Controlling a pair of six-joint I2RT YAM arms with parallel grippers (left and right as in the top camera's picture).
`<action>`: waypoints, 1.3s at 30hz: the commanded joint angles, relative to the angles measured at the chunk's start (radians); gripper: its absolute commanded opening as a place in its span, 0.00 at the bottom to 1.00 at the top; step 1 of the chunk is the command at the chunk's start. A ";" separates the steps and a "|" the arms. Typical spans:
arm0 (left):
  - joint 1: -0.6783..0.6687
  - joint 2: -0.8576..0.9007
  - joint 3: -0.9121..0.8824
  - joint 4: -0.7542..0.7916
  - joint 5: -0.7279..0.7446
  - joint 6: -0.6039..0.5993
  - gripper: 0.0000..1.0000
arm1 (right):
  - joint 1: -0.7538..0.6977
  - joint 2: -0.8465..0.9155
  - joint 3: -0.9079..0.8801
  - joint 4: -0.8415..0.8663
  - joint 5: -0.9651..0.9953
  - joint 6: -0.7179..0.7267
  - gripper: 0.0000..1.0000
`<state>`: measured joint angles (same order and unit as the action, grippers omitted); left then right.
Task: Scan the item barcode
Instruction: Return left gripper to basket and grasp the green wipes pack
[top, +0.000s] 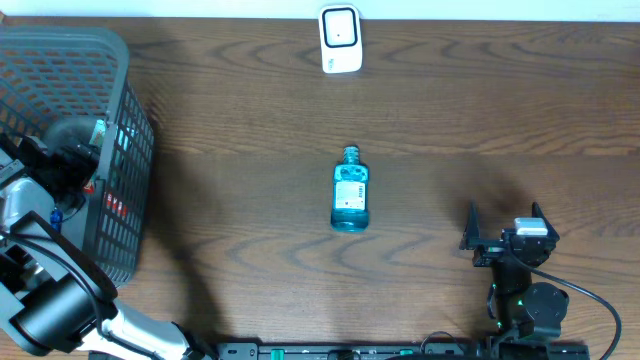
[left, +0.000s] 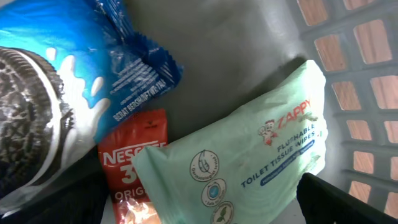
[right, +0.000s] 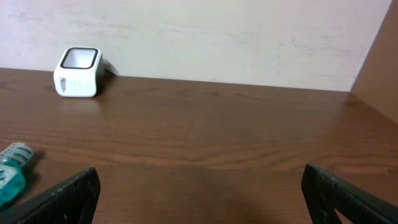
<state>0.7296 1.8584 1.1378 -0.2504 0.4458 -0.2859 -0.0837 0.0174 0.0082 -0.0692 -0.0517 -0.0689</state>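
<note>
Left gripper (left: 193, 208) spread wide above Zappy wipes pack (left: 261, 155) by the basket (left: 249, 56) wall. I'd descend straight, pinching its short width, with Nescafé sachet (left: 127, 168) also between the fingers.

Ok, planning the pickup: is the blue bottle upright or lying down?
Lying down: the blue bottle shows its full length overhead, cap toward the scanner.

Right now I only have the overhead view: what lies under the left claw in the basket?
Observer: A pale green pack of flushable toilet tissue wipes, near the basket wall.
Operator: Anything else in there?
Observer: A blue cookie packet, and a red sachet partly covered by both packs.
Operator: What does the right wrist camera catch?
Observer: The white scanner standing before a pale wall.
</note>
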 joint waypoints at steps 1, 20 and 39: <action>-0.002 0.058 -0.023 -0.011 0.025 0.005 0.98 | 0.006 -0.004 -0.003 -0.002 0.002 0.011 0.99; -0.005 -0.203 -0.020 -0.035 -0.124 -0.036 0.98 | 0.006 -0.004 -0.003 -0.002 0.002 0.011 0.99; -0.064 0.020 -0.020 0.116 -0.022 0.029 0.98 | 0.006 -0.004 -0.003 -0.002 0.002 0.011 0.99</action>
<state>0.6987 1.8328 1.1179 -0.1558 0.3878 -0.2947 -0.0837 0.0174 0.0082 -0.0692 -0.0517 -0.0689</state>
